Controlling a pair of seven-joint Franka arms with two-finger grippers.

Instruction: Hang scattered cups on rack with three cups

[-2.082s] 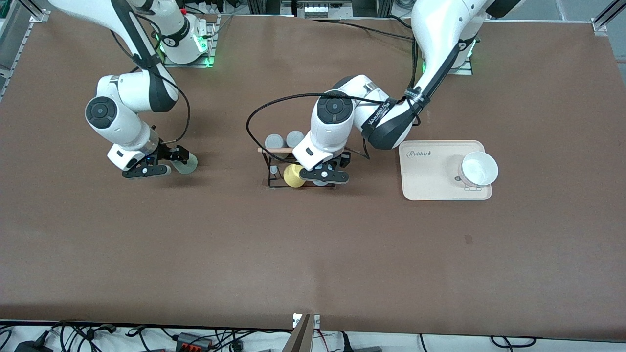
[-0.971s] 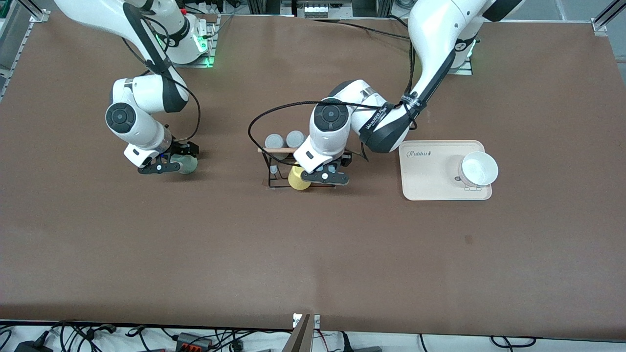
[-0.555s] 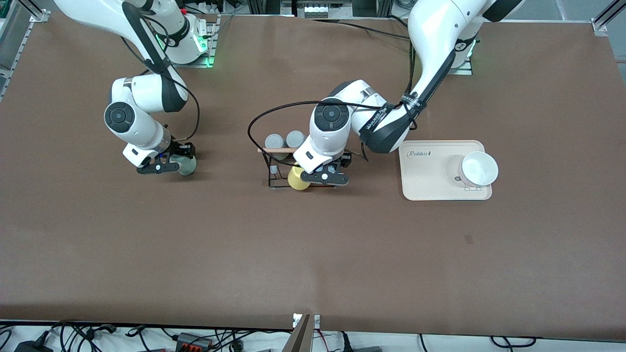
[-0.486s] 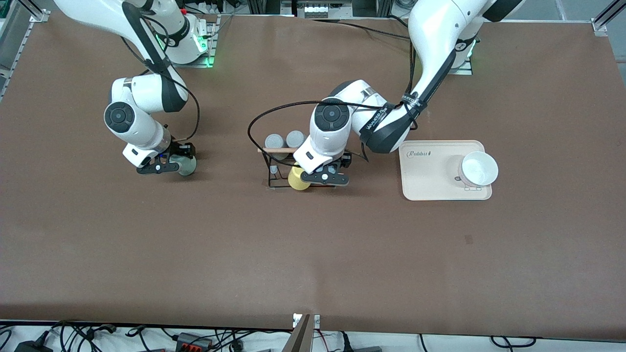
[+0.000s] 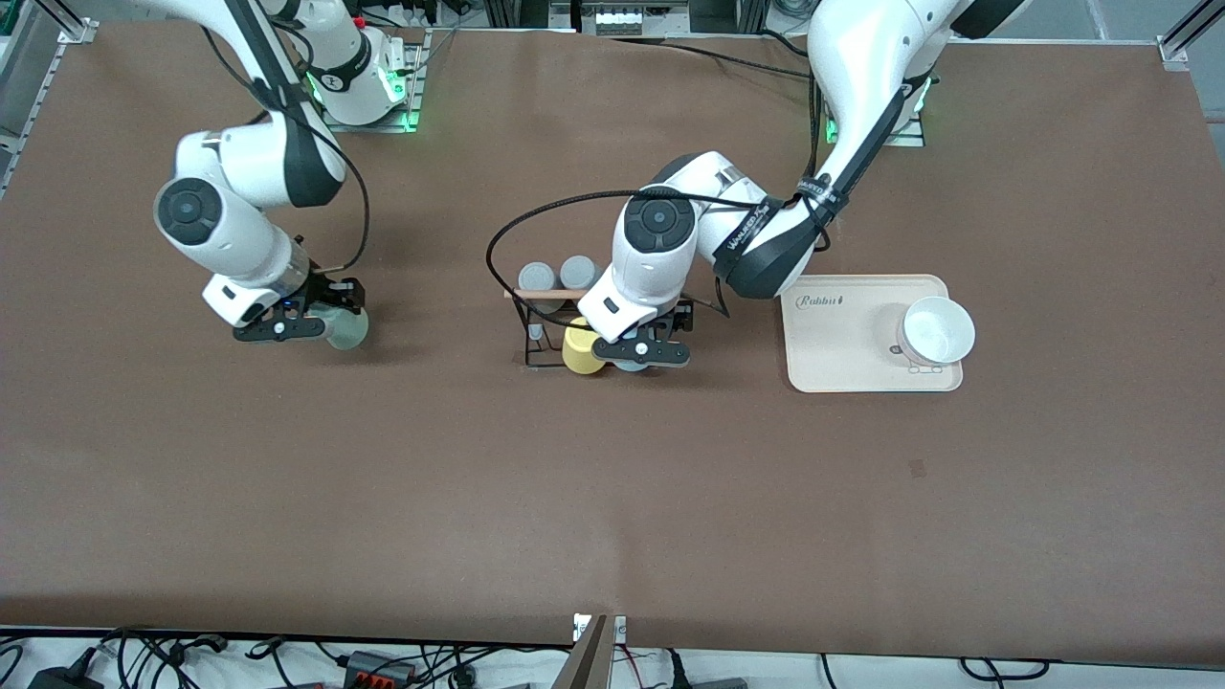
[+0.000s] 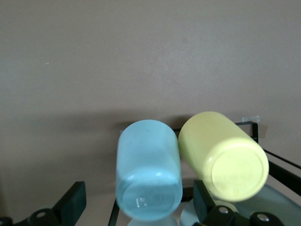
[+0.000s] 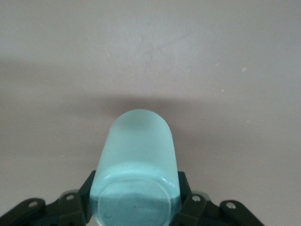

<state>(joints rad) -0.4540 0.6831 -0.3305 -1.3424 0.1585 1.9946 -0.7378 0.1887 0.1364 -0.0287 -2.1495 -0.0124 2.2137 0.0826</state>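
The black wire rack (image 5: 527, 346) with a wooden rod (image 5: 541, 294) stands mid-table. Two grey tumblers (image 5: 536, 277) and a yellow tumbler (image 5: 577, 351) sit on it. The light blue cup (image 6: 149, 176) sits upside down on the rack (image 6: 252, 125) beside the yellow tumbler (image 6: 225, 157). Only a sliver of the blue cup (image 5: 631, 366) shows in the front view. My left gripper (image 5: 639, 354) hovers over it, open, with fingers (image 6: 73, 202) clear of its sides. My right gripper (image 5: 325, 316) is shut on the sage green cup (image 5: 348, 329), held above the table toward the right arm's end. The green cup (image 7: 136, 165) lies between the fingers (image 7: 186, 188).
A cream tray (image 5: 833, 349) with a white bowl (image 5: 936, 330) lies toward the left arm's end of the table, beside the rack. A black cable (image 5: 498, 239) loops from the left wrist over the rack.
My right gripper has lifted the green cup and carried it a little toward the right arm's end. My left gripper has risen slightly over the rack.
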